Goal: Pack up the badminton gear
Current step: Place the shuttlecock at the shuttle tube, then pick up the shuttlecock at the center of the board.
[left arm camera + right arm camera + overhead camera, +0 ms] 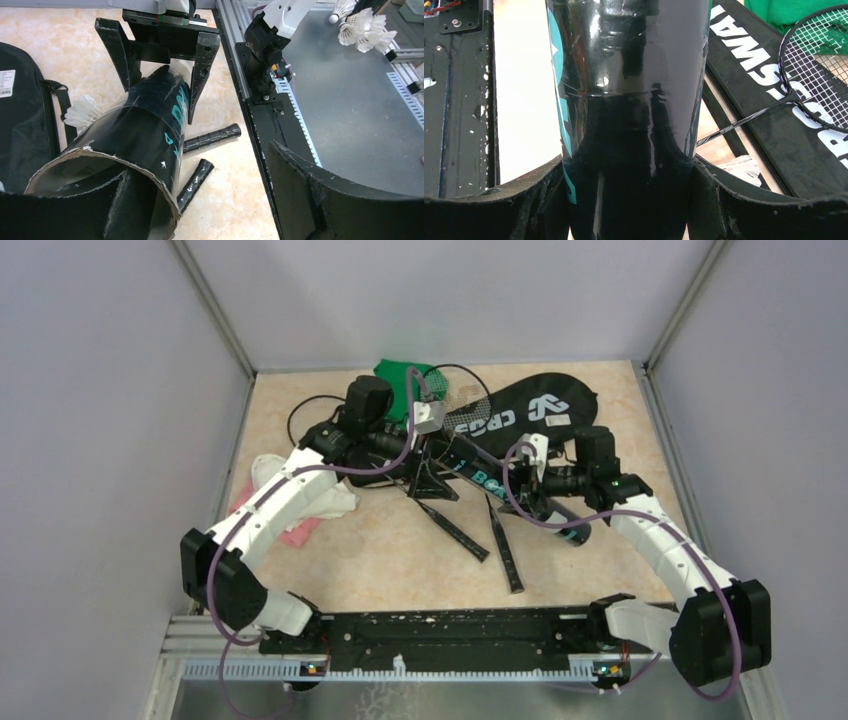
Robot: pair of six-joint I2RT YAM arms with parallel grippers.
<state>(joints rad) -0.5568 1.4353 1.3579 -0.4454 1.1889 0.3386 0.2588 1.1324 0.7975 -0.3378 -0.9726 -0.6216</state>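
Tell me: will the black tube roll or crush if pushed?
Likely rolls: the tube is round, and its glossy skin looks slippery. The frayed, thin rim at its open end suggests cardboard; hard squeezing may dent it.

Plain pale lilac-grey walls (100,390) close in the bench (400,570) on its left, far and right sides, and slanting aluminium posts (215,310) join them at the two far corners. The bench top is beige with a marbled pattern, under even, soft light. A slotted metal rail (450,668) runs along its near edge, and past that edge lies a flat grey metal sheet (350,110).
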